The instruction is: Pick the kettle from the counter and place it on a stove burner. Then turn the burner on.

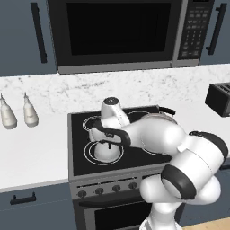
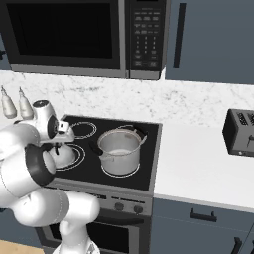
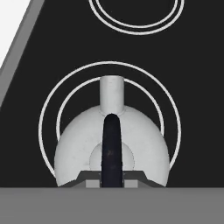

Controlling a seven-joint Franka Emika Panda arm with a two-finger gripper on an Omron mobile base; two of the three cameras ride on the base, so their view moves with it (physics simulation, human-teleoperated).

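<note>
The kettle point(image 3: 135, 140), a small silvery-white dome with a short spout and a dark arched handle point(image 3: 111, 140), is inside the two white rings of the front left stove burner point(image 3: 47, 109) on the black cooktop. My gripper point(image 3: 111, 178) is directly above it, shut on the handle. From the base cameras the kettle point(image 1: 105, 152) point(image 2: 65, 155) shows under the hand, with the gripper point(image 1: 107, 140) point(image 2: 58, 145) at its top. Whether its base rests on the glass I cannot tell. The counter point(image 1: 36, 148) lies to the stove's left.
A larger steel pot point(image 2: 119, 149) with black handles sits on the right burner. Two white bottles point(image 1: 8, 114) point(image 1: 30, 112) stand at the back of the left counter. A dark toaster point(image 2: 240, 133) is on the right counter. Stove knobs point(image 1: 108, 188) line the front panel; a microwave point(image 1: 117, 31) hangs overhead.
</note>
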